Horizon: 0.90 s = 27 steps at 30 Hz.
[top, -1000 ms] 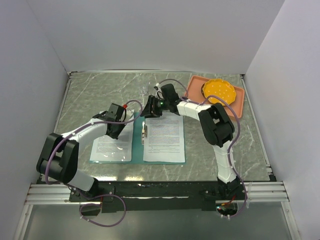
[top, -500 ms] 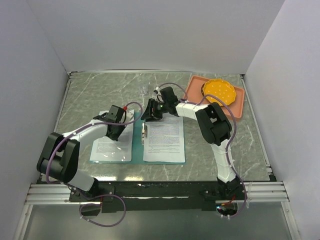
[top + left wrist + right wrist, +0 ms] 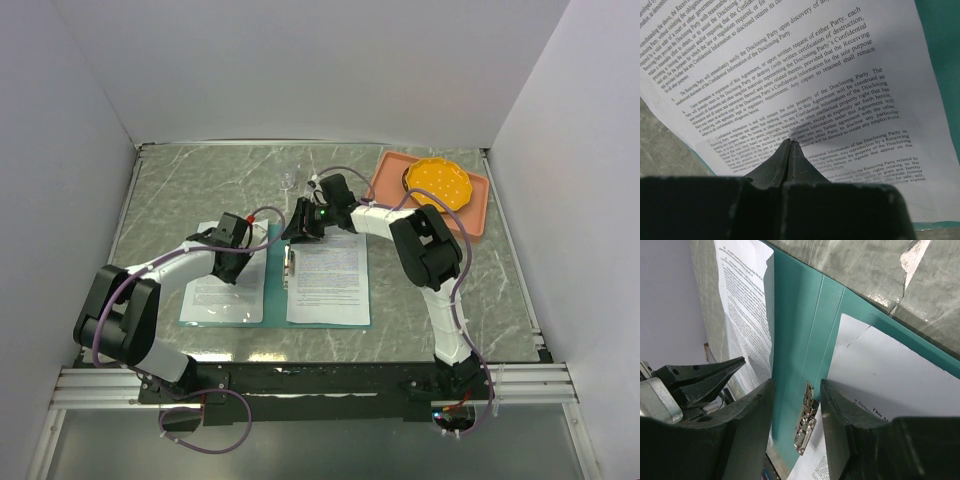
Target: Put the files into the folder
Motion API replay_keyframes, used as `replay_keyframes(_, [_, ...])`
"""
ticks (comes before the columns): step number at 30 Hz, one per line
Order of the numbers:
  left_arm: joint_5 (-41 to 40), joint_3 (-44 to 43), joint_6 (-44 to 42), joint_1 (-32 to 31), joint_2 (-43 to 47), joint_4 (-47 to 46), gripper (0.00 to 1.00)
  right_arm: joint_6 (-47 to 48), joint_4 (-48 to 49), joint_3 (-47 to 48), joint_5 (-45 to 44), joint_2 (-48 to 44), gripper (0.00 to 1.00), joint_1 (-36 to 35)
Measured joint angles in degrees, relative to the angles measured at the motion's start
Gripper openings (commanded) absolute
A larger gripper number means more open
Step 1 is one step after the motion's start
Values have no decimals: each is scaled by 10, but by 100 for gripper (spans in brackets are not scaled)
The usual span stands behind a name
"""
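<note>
grey-green marbled table top (image 3: 180, 190), carrying the whole work. thin teal-green document folder (image 3: 276, 292), lying open and flat near the table's near edge, spine running front to back. two white printed paper sheets: the left sheet (image 3: 225, 295) rests on the folder's left leaf, slightly skewed, with its far left corner overhanging onto the table; the right sheet (image 3: 330, 280) lies squarely on the right leaf, just beside the spine. left gripper (image 3: 790, 142), fingers fully together with nothing between them, tips set down on the printed face of the left sheet. right gripper (image 3: 796, 390), jaws about halfway apart and empty, poised over the far end of the spine; contact with the folder cannot be told. small metal clip (image 3: 805, 422), on the spine, by the right sheet's edge.

judged step: squaring the left sheet onto its leaf. to do it well, press lightly with the closed tips and drag toward the spine so that the thin paper slides rather than buckles; the right gripper may steady the folder, keeping clear of the clip.
</note>
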<state>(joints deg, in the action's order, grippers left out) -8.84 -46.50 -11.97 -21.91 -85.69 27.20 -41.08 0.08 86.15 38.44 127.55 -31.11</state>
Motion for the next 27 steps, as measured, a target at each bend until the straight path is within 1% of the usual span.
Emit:
replay_keyframes(12, [2,12,-8,6,0,-4,1,-14,8,0,2,4,46,-10])
replay_keyframes(20, [6,15,-9,16,0,-4,1,-24,18,1,4,23,45,-15])
replay_keyframes(27, [10,15,-11,17,0,-5,1,-45,54,-3,11,24,44,-16])
